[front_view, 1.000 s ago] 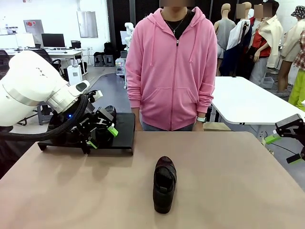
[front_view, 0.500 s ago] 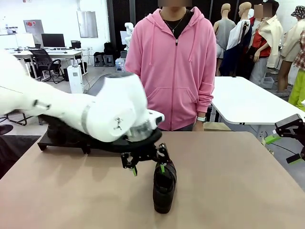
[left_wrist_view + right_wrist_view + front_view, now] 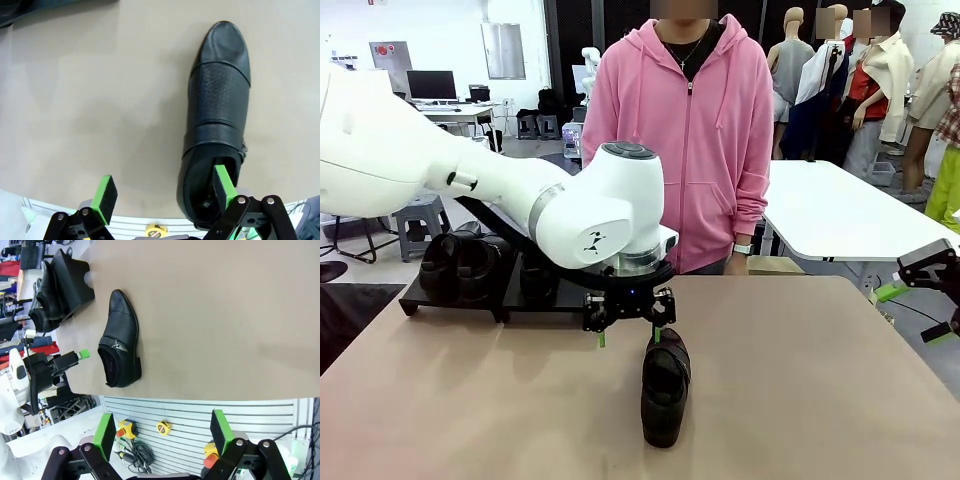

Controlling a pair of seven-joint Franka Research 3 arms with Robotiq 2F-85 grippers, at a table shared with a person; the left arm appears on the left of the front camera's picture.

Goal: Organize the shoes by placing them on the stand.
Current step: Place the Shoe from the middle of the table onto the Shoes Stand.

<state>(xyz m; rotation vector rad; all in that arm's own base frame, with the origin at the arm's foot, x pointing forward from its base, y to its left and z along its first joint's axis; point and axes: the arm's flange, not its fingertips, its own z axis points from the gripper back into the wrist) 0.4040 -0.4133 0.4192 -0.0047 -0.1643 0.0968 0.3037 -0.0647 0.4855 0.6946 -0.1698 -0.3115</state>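
Now the stand point(image 3: 560, 298) at the table's point(image 3: 800, 380) far left carries shoes point(image 3: 465, 265) side by side, partly hidden behind the left arm. One shoe point(image 3: 665, 385) lies alone mid-table, toe away from the robot. The left gripper point(image 3: 628, 325) hangs over its heel end, jaws wide, one green pad point(image 3: 223, 181) at the shoe's opening, holding nothing. The right gripper point(image 3: 162, 432) is open and empty, well off to the side
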